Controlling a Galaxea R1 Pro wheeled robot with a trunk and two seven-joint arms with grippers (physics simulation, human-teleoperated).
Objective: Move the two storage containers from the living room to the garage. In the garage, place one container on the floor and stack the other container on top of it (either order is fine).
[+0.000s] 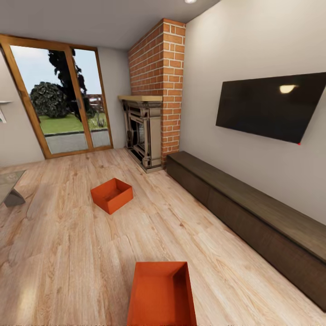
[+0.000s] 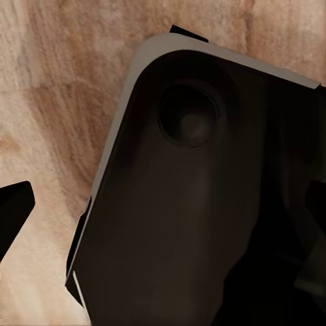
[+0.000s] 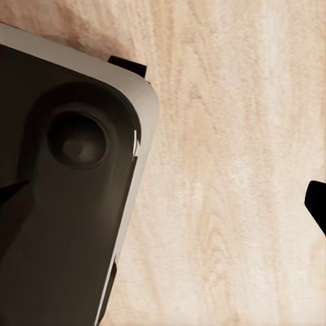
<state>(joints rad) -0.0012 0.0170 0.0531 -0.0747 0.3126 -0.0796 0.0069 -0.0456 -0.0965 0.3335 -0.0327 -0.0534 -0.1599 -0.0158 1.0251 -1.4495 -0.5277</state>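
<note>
Two empty bins, near (image 1: 161,294) and far (image 1: 112,194), look light, stiff, slick-walled; I'd grip opposite rims. I can tell that my grippers are open.

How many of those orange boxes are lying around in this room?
2. One orange box sits on the wood floor near the glass doors; the other lies close in front, cut off by the picture's bottom edge.

The head camera looks forward and down across the living room's wood floor (image 1: 68,253) toward the fireplace (image 1: 144,131). Both wrist cameras face straight down, close above the same planks, beside dark robot bodywork (image 2: 204,224).
</note>
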